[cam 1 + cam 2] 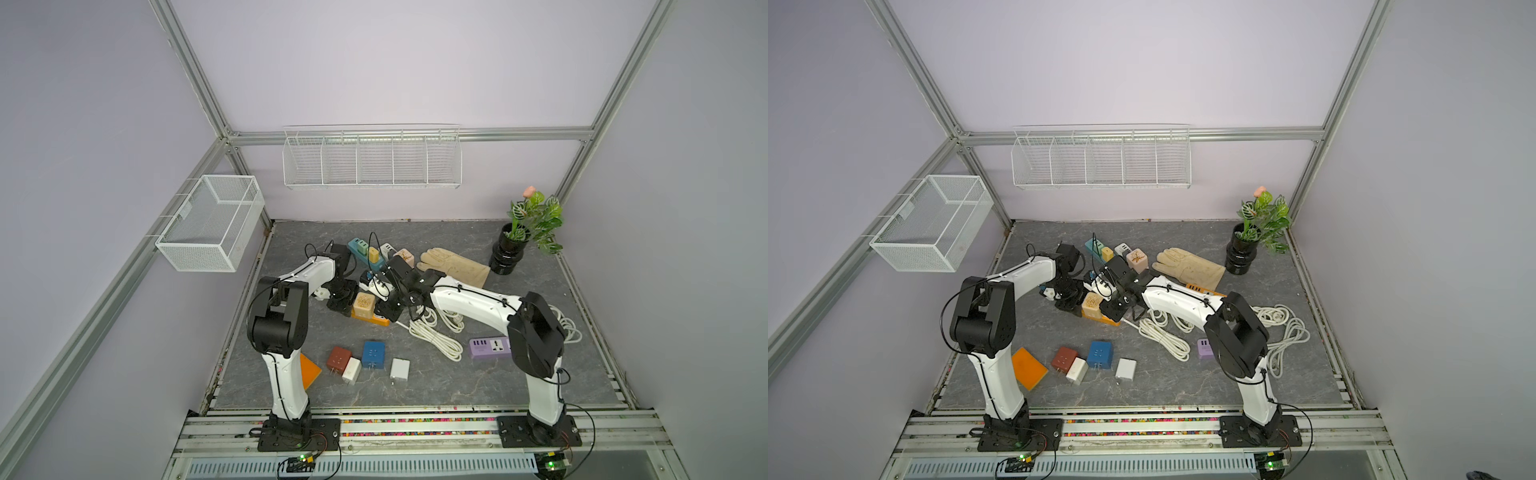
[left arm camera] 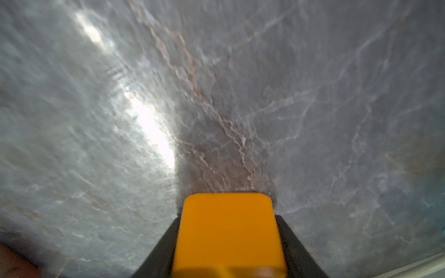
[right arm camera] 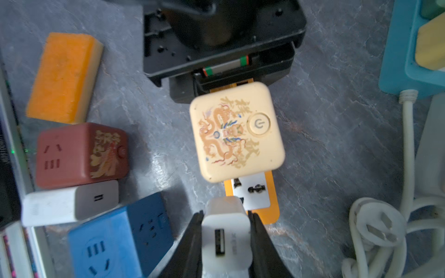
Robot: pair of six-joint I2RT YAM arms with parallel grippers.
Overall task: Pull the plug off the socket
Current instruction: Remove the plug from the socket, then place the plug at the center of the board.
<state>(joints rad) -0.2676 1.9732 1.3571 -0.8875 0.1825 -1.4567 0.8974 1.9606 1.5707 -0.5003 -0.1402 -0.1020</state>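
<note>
The socket is an orange power strip (image 1: pixel 379 320) (image 1: pixel 1108 321) (image 3: pixel 274 209) with a white face, lying mid-table. On it stands a cream cube adapter (image 1: pixel 363 305) (image 3: pixel 237 131) printed with a dragon. My left gripper (image 2: pixel 227 216) (image 1: pixel 341 305) is shut on the strip's far end (image 2: pixel 228 231). In the right wrist view a white USB plug (image 3: pixel 226 231) is up off the strip's near end, and my right gripper (image 3: pixel 225 214) (image 1: pixel 388 311) is shut on its sides. The plug's prongs do not sit in the strip.
Near the front lie an orange sponge (image 3: pixel 65 77), a red-brown cube (image 3: pixel 81 154), a white charger (image 3: pixel 72 204) and a blue cube (image 3: pixel 120 240). White cord coils (image 1: pixel 436 332) and a purple strip (image 1: pixel 490 347) lie right. A glove (image 1: pixel 455 266), plant pot (image 1: pixel 509 253) and teal strip (image 1: pixel 359 249) stand behind.
</note>
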